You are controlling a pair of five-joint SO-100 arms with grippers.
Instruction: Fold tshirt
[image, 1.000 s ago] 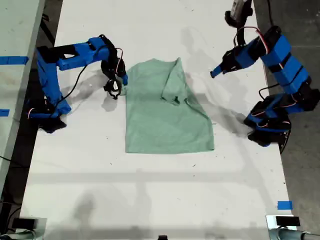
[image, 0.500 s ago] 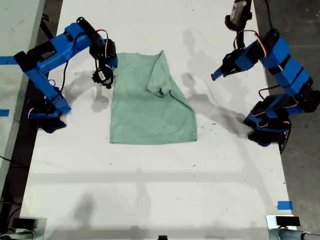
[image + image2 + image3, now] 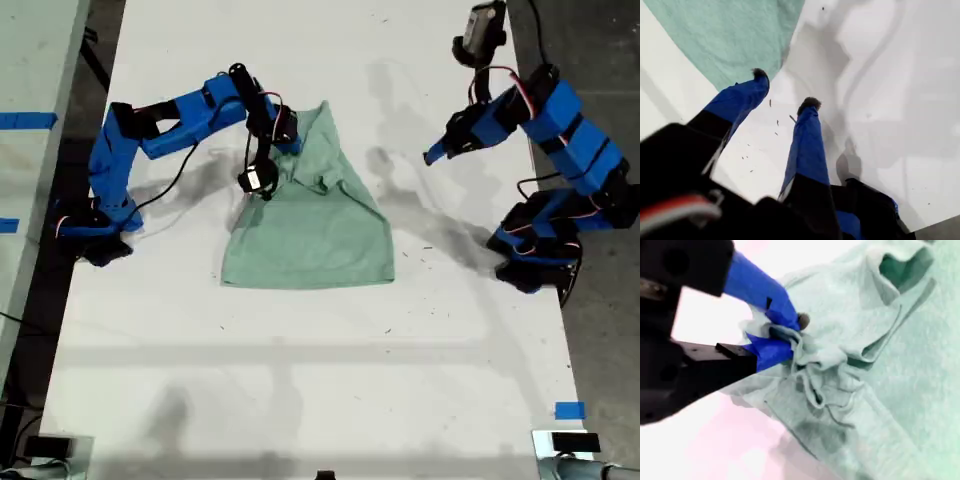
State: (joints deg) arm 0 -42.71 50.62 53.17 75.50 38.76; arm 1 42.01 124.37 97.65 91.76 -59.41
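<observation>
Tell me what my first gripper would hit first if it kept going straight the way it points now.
Probably the bare white table: my first gripper hangs open above it, and the tshirt edge lies just beside that line. Depth is unclear.

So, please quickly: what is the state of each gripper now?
My first gripper: open, holding nothing, over the table.
My second gripper: closed on a bunch of the tshirt.

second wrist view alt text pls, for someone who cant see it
My second end effector, with blue fingers, is shut on a bunched fold of the pale mint-green knit tshirt, which wrinkles where it is pinched. The rest of the cloth spreads over the white table.
</observation>
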